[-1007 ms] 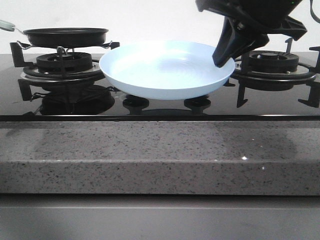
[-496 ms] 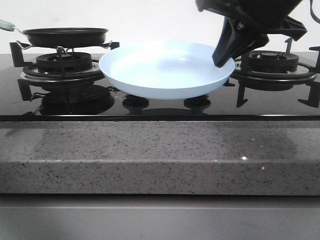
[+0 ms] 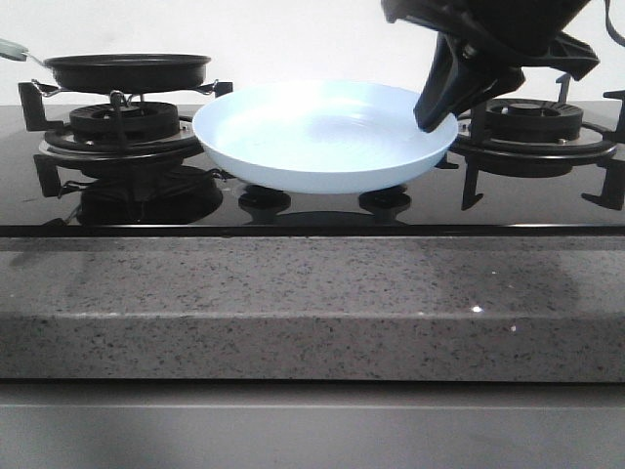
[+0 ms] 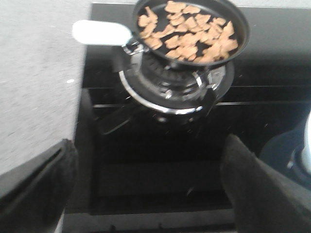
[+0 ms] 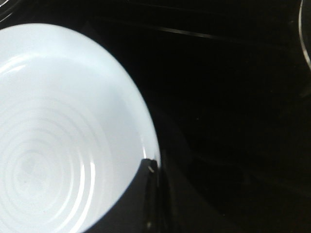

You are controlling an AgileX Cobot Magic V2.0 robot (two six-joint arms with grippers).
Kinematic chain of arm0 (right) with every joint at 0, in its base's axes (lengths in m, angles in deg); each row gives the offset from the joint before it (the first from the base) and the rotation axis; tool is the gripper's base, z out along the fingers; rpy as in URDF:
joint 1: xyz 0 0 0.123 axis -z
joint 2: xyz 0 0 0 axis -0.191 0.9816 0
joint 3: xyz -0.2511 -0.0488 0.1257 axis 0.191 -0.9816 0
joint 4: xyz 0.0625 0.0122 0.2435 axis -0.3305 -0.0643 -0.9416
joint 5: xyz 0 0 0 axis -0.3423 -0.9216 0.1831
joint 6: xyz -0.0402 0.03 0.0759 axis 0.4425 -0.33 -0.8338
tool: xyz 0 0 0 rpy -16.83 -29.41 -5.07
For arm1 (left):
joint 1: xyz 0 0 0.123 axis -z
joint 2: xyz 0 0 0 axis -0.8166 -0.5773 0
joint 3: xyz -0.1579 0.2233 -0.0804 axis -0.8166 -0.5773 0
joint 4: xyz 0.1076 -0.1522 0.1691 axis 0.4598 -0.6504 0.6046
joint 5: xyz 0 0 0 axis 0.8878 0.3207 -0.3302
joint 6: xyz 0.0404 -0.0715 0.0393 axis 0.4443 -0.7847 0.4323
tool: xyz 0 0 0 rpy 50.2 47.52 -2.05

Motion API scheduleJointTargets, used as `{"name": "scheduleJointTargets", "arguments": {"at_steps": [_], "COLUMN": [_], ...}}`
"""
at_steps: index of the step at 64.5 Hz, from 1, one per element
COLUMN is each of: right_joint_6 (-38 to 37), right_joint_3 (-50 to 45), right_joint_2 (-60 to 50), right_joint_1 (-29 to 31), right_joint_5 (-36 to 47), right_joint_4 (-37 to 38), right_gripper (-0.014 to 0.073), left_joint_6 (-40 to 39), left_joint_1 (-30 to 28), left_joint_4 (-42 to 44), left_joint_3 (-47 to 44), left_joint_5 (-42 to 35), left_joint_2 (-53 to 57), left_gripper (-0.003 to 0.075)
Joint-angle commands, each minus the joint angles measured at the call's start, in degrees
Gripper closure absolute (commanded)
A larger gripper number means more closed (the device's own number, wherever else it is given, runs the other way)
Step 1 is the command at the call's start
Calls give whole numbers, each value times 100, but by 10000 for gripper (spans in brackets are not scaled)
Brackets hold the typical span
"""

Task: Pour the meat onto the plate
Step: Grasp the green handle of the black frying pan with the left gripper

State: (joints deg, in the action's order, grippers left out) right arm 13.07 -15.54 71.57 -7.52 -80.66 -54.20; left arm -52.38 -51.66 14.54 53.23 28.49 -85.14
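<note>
The pale light-blue plate [image 3: 322, 132] hovers empty over the middle of the black hob, and it fills much of the right wrist view [image 5: 58, 136]. My right gripper [image 3: 436, 115] is shut on the plate's right rim, one dark finger lying inside the rim [image 5: 146, 194]. The meat [image 4: 187, 31], orange-brown chip-like pieces, lies in the black frying pan [image 4: 238, 22] on the left burner. The front view shows the pan [image 3: 127, 70] side-on and its contents are hidden. My left gripper [image 4: 148, 141] is open and empty, in front of the pan and apart from its pale handle [image 4: 99, 32].
The pan sits on the left burner's grate [image 3: 122, 127]. A second burner [image 3: 532, 122] stands at the right behind my right arm. Two knobs [image 3: 266, 200] sit under the plate. A speckled grey stone counter [image 3: 293, 293] runs along the front and the hob's left side [image 4: 39, 87].
The plate has stayed in place in my right gripper. The pan has not moved.
</note>
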Motion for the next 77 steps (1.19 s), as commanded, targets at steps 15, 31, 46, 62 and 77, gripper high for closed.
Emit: {"name": "scheduleJointTargets", "arguments": {"at_steps": [15, 31, 46, 62, 77], "right_joint_6": [80, 80, 80, 80, 80], "right_joint_3": [92, 92, 92, 92, 92], "right_joint_2": [-209, -209, -209, -209, -209], "right_joint_1": [7, 7, 7, 7, 7], "right_joint_5": [147, 147, 147, 147, 147], "right_joint_4": [39, 39, 39, 39, 39], "right_gripper": [701, 701, 701, 701, 701], "left_joint_6": [1989, 3124, 3559, 4085, 4182], "left_joint_1": [-1342, -2196, -2298, -2298, -2275], "left_joint_4": [-3195, -5541, -6630, -7975, -8379], "left_joint_3": [837, 854, 854, 867, 1235], "left_joint_5": [173, 590, 677, 959, 1137], "left_joint_2": [-1193, -2091, -2789, -3424, -3859], "left_gripper": [133, 134, 133, 133, 134]}}
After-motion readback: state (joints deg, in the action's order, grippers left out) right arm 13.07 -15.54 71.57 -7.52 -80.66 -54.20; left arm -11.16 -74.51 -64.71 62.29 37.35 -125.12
